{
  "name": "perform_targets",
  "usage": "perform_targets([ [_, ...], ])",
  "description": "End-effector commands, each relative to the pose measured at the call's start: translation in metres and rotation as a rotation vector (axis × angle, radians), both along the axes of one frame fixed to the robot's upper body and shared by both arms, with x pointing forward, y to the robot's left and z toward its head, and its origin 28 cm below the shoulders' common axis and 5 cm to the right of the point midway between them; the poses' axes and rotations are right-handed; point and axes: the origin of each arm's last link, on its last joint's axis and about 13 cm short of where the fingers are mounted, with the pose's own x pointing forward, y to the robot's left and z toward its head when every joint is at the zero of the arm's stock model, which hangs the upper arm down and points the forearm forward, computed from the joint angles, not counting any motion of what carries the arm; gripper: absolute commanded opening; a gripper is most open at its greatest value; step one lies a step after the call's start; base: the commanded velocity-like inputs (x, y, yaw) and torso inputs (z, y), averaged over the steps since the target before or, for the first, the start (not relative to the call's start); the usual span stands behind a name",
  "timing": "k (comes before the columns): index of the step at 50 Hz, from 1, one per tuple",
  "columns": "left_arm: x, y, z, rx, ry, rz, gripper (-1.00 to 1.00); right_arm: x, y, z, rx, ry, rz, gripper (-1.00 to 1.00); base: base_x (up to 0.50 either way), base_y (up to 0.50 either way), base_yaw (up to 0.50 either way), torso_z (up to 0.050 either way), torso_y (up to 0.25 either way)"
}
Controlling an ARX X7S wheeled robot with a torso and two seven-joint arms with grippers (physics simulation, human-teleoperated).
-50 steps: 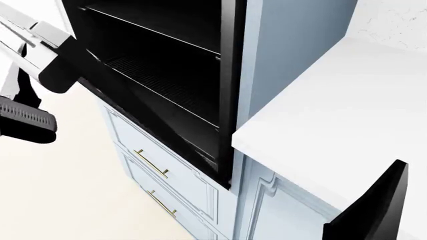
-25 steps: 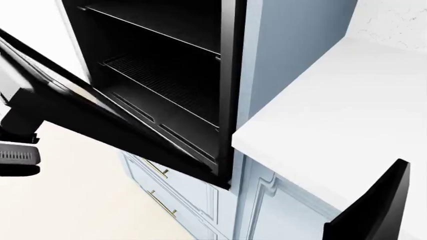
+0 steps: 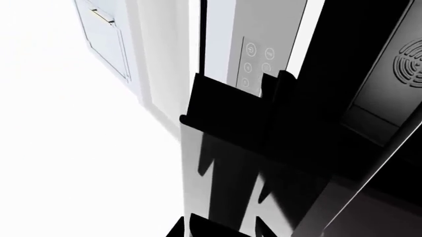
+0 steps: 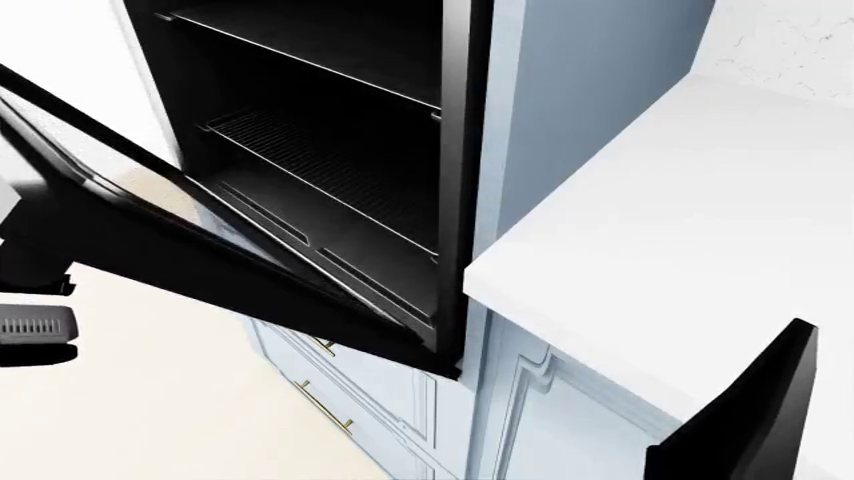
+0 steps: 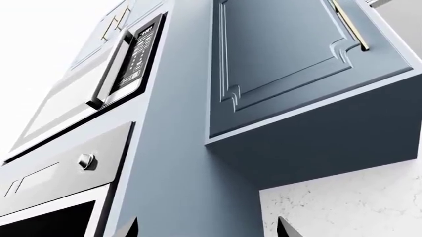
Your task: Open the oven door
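Door: large glossy black-bordered oven door (image 4: 200, 255), hinged along its lower edge, now swung well down and outward from the tall black oven (image 4: 334, 150); a second ago it stood far steeper, so the opening has widened and the wire racks (image 4: 320, 175) lie fully exposed. Task judged nearly done; the panel is not yet level.

Left gripper (image 4: 34, 300): at the door's outer edge at the head view's left margin, lower than half a second ago. Its dark fingers (image 3: 224, 111) lie against the glossy panel in the wrist view; whether they pinch it or stand spread, I cannot tell.

Right gripper (image 5: 204, 232): only two dark tips visible, standing apart, holding nothing, aimed up at pale blue cabinetry (image 5: 283, 54).

Adjacent: white countertop (image 4: 681, 220).
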Motion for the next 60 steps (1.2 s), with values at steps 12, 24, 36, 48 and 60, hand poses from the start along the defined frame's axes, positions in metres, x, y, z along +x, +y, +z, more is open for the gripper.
perform_targets([
  [12,-0.007,0.008,0.000,0.000,-0.024,0.019,-1.00,-0.001,0.000,0.000,-0.001,-0.002,0.005,1.00,0.00,0.00,0.00,0.000,0.000],
  [24,-0.023,0.018,-0.018,0.015,-0.011,0.056,-1.00,0.000,0.000,0.001,0.002,-0.002,0.006,1.00,0.00,0.00,0.00,0.000,0.000],
  [36,-0.038,0.031,-0.027,-0.008,0.007,0.088,-1.00,0.000,0.000,0.001,0.004,-0.004,0.009,1.00,0.00,0.00,0.00,0.000,0.000],
  [48,-0.057,0.040,-0.044,-0.001,0.041,0.117,-1.00,-0.001,0.000,0.001,0.003,-0.006,0.013,1.00,0.00,0.00,0.00,0.000,0.000],
  [60,-0.063,0.044,-0.058,-0.014,0.065,0.137,-1.00,0.000,0.000,0.001,0.001,-0.004,0.014,1.00,0.00,0.00,0.00,0.000,0.000],
])
